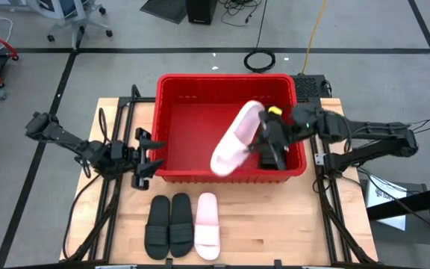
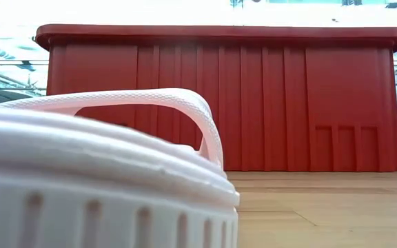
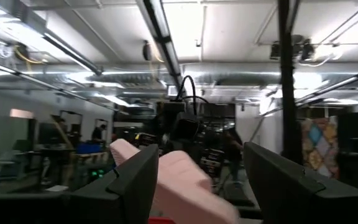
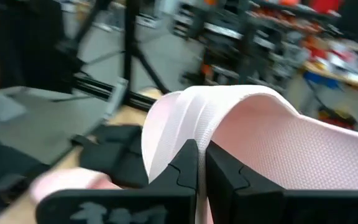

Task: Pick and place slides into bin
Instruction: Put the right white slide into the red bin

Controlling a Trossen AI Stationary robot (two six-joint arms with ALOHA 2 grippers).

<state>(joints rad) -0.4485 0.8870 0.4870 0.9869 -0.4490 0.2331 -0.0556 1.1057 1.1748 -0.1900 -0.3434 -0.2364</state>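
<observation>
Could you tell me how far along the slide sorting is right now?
Nothing clearly lies in the bin yet. The right gripper holds one pink slide over it. Two black slides and another pink slide remain on the table; the left gripper waits open.

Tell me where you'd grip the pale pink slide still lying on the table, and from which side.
Grip the pale pink slide by its wide strap, coming straight down from above. It lies flat, sole down, beside the two black slides, so the raised strap arch is the one part fingers can close across. The right gripper holds its mate that way over the bin.
</observation>
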